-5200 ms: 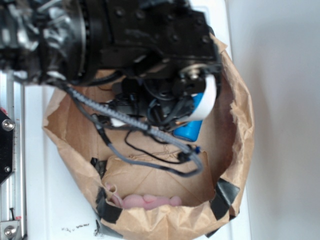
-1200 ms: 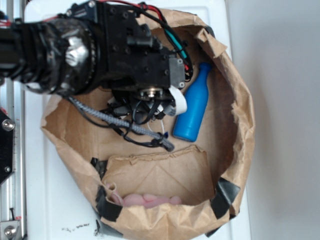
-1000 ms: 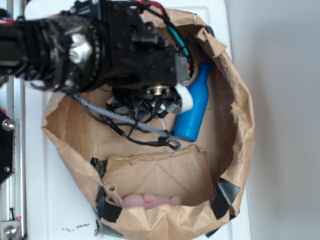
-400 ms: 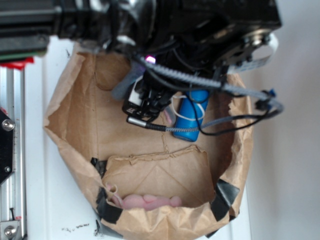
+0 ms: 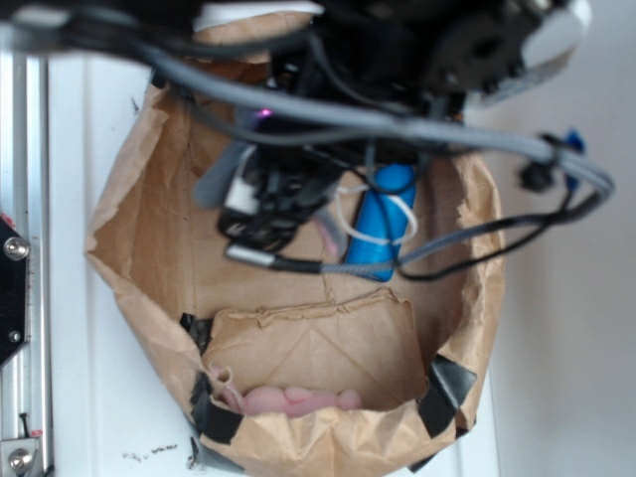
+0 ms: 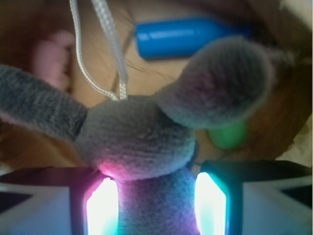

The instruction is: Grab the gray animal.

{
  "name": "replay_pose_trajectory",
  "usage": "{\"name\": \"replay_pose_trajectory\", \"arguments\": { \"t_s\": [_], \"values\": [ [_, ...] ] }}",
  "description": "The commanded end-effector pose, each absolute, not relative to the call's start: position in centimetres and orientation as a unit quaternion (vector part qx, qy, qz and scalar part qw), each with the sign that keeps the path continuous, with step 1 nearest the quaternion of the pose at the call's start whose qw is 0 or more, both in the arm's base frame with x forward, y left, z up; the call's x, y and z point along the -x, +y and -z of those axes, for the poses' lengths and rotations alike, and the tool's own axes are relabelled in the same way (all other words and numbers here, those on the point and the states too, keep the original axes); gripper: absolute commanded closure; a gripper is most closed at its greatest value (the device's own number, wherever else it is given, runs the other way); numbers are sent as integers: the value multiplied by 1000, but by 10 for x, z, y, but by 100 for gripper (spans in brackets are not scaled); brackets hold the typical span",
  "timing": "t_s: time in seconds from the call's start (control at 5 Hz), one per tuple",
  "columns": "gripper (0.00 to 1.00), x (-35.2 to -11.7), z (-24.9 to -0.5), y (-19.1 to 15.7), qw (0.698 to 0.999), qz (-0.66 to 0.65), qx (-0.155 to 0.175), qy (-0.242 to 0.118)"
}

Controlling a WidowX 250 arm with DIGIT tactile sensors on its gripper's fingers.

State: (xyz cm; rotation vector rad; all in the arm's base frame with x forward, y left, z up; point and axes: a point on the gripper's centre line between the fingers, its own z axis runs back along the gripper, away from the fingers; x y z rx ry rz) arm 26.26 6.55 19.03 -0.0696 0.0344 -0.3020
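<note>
— Small dark-gray plush animal [image 6: 142, 147]?
— Pinched between the glowing pads of the hand [image 6: 156, 205], clamped on its body, above the brown paper bag [image 5: 149, 248], blue plastic bottle [image 6: 181, 36] beyond.

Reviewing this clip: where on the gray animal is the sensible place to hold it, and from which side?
By the narrow body below the head, as the gripper does now: the gray animal sits pinched between both pads, approached from its lower end. The floppy ears and string loop would slip.
</note>
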Motion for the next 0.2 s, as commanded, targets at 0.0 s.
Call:
{"name": "replay_pose_trajectory", "arguments": {
  "t_s": [0.0],
  "values": [
    [100, -233, -227, 69, 977, 182, 9, -110]
  ]
}}
